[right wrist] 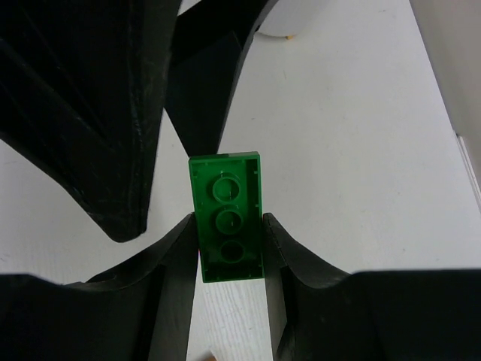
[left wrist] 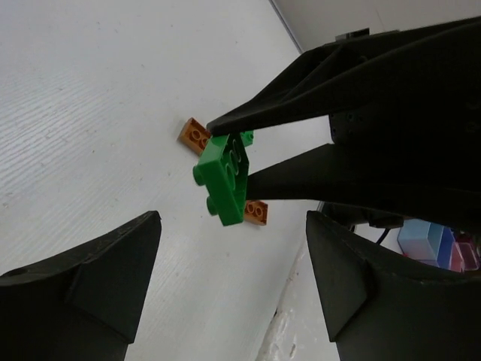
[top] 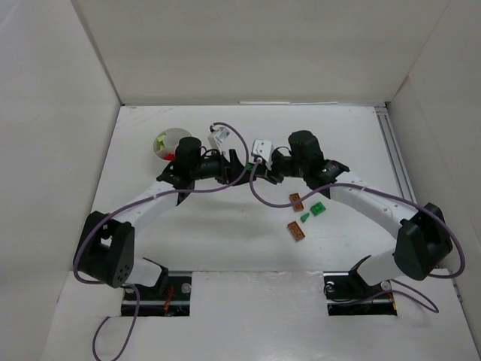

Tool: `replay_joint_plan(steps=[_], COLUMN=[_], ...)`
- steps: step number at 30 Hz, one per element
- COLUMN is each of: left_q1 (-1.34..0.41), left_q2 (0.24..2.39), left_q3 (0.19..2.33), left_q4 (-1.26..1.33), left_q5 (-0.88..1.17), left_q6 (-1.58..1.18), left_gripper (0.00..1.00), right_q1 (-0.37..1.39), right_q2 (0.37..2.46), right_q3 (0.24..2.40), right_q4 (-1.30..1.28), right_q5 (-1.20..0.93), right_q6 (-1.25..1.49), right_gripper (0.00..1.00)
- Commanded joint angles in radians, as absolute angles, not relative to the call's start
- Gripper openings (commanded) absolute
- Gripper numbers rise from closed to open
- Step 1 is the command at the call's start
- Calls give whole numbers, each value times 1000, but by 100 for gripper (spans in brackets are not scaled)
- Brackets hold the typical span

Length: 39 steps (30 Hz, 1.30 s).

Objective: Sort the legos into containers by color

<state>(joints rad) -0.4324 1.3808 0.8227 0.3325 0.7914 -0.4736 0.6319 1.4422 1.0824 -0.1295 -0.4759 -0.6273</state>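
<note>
Holding green lego aloft between both hands, over mid-tabletop
Pinching it by the long sides in right hand, closed down snug, gripping lower half only; spreading left hand wide and empty, facing the brick, not touching. Noting white cup well apart at far left, behind left arm; noting orange and green legos loose on tabletop beside right arm. Judging the risks: dropping by releasing right before seating left; twisting brick out of the shallow pinch through a skewed closing; bouncing it far from cup
</note>
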Motion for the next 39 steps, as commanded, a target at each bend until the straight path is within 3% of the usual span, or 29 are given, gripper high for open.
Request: replay_joint_plan(steps=[1,13,15,22,25,29,32,36,37,39], left_q1=[-451,-451,-451,-451,-451,-451,-451,-431,-419,-379], left_q2=[1368,1396,1405,1394,1385,1376,1367,1367,1367,1358], left_q3=[885,904,904,904,904,916,939,973,982,982], left_q4=[420,420,420,420,420,387,357,292,291,249], left_q5=[821,778,778,796,796,785,733,698,698,668], left_q6=[-489,-511,-511,-511,-500,-489,-480,-460,-460,-460], left_gripper=[74,42,32,30,4,0,0,0,0,0], right_q1=[660,669,669,669,669,669,669,669,669,658], right_q2=[1420,1381,1381,1370,1370,1370,1379,1390,1390,1399], right_q3=[1077,1068,1068,1068,1068,1068,1068,1077,1087,1088], right_q4=[-61,-61,-61,-26,-5,-5,6,6,6,6], right_q5=[-500,-552,-561,-492,-474,-417,-387,-353,-342,-299], right_q6=[-618,-618,-627,-589,-568,-542,-523,-514,-505,-483], right_gripper=[29,29,29,29,30,34,48,75,99,99])
